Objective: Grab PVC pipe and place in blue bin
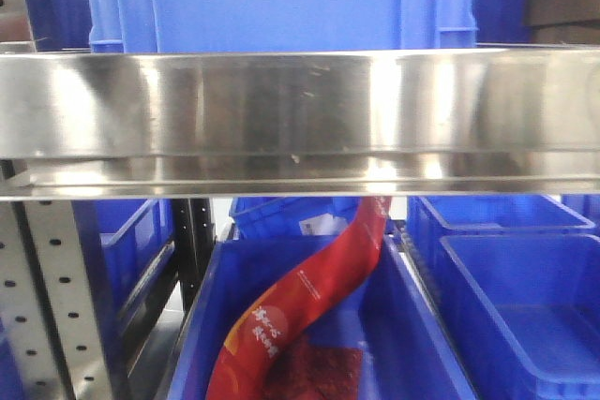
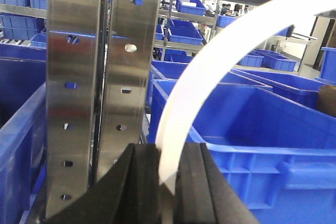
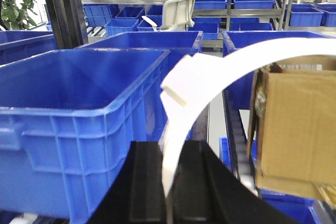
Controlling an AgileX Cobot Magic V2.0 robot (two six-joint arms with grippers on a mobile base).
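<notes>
Both the left pincer (image 2: 167,153) and right pincer (image 3: 169,149) grip a white PVC pipe (image 2: 210,61) (image 3: 236,64) arcing upward, then rightward.

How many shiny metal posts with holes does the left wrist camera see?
2. The left post and the right post stand upright side by side in the picture's left half. Others may be hidden.

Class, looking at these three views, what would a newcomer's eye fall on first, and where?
A white curved strip arcs up out of the left tool, and a second white strip rises likewise from the right tool. In the front view, a red printed bag slants across a blue bin beneath a shiny steel shelf beam.
</notes>
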